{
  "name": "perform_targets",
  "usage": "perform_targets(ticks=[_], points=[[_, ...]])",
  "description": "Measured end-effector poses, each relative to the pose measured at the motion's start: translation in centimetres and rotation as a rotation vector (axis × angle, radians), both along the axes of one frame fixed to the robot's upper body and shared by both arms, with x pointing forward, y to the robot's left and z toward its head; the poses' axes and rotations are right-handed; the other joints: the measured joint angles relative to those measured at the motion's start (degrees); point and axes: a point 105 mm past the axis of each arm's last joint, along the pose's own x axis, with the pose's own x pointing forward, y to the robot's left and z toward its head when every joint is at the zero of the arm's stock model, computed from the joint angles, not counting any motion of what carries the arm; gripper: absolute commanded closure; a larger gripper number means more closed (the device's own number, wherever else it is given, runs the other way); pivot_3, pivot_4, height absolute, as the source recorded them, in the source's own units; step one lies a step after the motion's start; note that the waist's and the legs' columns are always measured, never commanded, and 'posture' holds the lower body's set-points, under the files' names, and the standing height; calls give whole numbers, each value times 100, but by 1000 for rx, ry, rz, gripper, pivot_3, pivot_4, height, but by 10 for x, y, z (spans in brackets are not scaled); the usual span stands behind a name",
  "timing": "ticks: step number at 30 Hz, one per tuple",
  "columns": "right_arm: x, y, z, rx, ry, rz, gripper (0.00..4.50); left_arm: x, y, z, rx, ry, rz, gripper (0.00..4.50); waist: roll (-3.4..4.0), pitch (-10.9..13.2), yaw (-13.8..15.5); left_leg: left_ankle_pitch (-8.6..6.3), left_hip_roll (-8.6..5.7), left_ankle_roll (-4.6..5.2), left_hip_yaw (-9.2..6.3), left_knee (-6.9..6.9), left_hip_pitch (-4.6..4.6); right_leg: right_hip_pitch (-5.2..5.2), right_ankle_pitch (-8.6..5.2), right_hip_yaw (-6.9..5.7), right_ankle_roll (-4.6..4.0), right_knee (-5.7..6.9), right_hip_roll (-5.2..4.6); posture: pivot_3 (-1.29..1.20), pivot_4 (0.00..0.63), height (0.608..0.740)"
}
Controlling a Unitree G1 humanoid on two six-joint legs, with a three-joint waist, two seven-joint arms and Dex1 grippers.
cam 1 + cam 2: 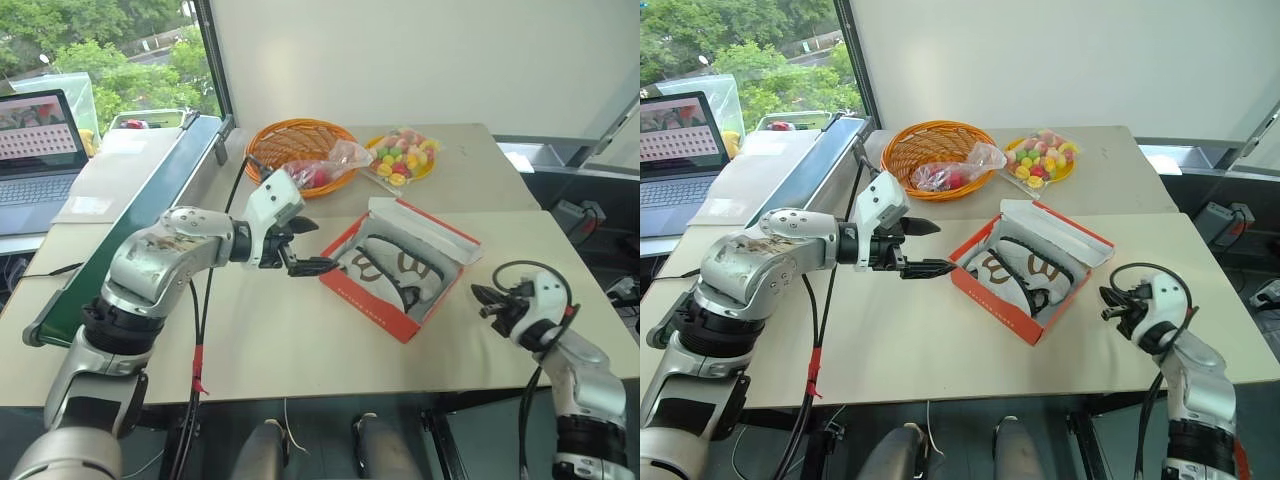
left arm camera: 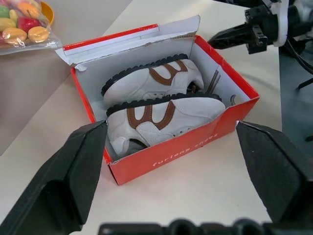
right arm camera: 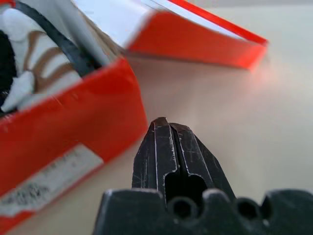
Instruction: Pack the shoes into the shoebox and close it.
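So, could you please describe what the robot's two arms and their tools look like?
Both arms are silver-grey metal segments with black joints and white wrist housings. The left tool and right tool each have two black fingers. Black cables loop beside each arm; the left cable bears a red band.

I get bright, even daylight from the window (image 1: 100, 60) at my far left, so the worktop (image 1: 300, 340) shows only soft, faint shadows and no harsh glare. Both head views are sharp throughout. In my right wrist view the shoebox (image 3: 63, 132) is blurred and out of focus, while the right end effector (image 3: 168, 147) stays crisp.
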Motion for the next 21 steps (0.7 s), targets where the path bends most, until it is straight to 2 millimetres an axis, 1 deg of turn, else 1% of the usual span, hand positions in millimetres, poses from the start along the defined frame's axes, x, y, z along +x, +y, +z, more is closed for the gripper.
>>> perform_targets(ticks=[3,7,11,15,19,21], points=[[11,6,2,-22,-15,23,4500,-2,-1,1,1,-5,7,13,0,0,0,0,1,0,-1,0,1,-1,2,0,-4,2,1,0,150,740],[20,9,5,-32,-29,38,4500,-3,-2,2,-1,-5,18,13,1,0,-10,0,1,0,0,0,2,0,4,0,-7,3,2,0,150,740],[20,14,-2,-30,-12,60,4500,-3,-3,3,-7,-11,24,13,1,0,-10,0,1,0,0,0,0,-1,10,0,-16,3,1,0,150,740],[10,25,-7,-14,7,109,4500,-2,-1,5,-12,-19,36,13,1,0,-7,0,2,0,-1,0,2,-1,10,0,-17,5,2,0,150,740],[-10,55,-16,35,53,191,4500,0,0,6,-17,-26,49,13,1,0,-23,0,3,0,-2,1,2,-2,8,2,-14,7,3,0,150,740],[-13,64,-15,59,62,211,4500,0,0,7,-18,-27,51,13,1,0,-23,0,3,0,-1,2,4,-2,2,3,-3,9,3,0,150,740]])
